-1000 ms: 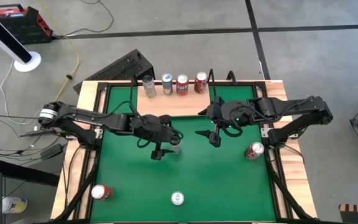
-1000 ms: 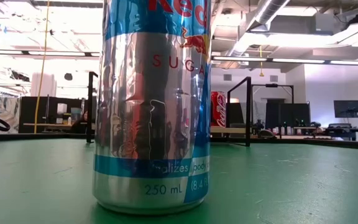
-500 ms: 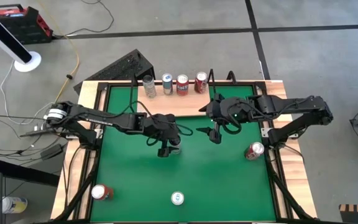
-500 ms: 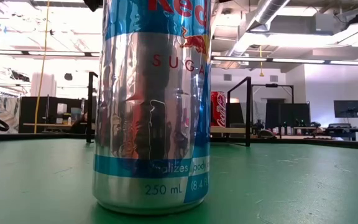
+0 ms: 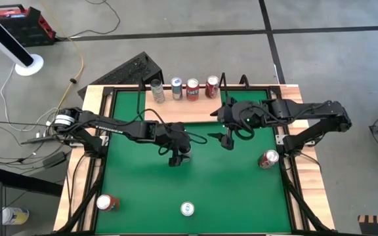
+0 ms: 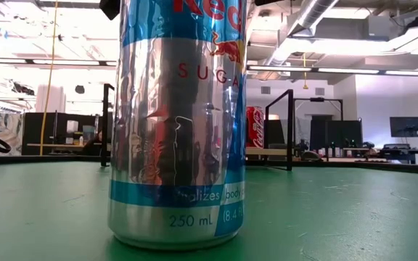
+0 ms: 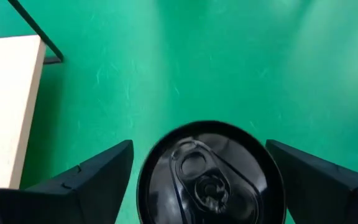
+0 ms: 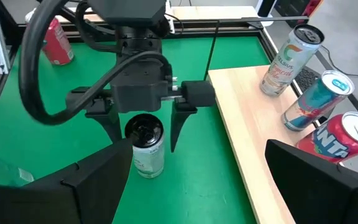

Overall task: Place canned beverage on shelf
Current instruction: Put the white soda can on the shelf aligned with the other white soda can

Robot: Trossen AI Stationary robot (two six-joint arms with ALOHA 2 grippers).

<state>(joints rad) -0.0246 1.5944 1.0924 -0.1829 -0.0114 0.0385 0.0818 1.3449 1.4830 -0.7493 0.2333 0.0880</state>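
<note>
Mostly cropped can [image 7: 211,177], label unseen, left gripper [image 7: 197,180] straddling

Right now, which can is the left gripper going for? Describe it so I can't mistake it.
On the green mat, just in front of the shelf, one can stands upright between the open fingers of the left gripper. It is the only can on the mat with a black top; the others there have silver tops.

In the low view the silver-blue can [image 6: 178,123] fills the centre — its top runs past the upper edge, and only a sliver of a red can [image 6: 255,127] shows behind it. In the left wrist view the dark-topped can [image 7: 211,174] is cut off by the bottom edge.
</note>
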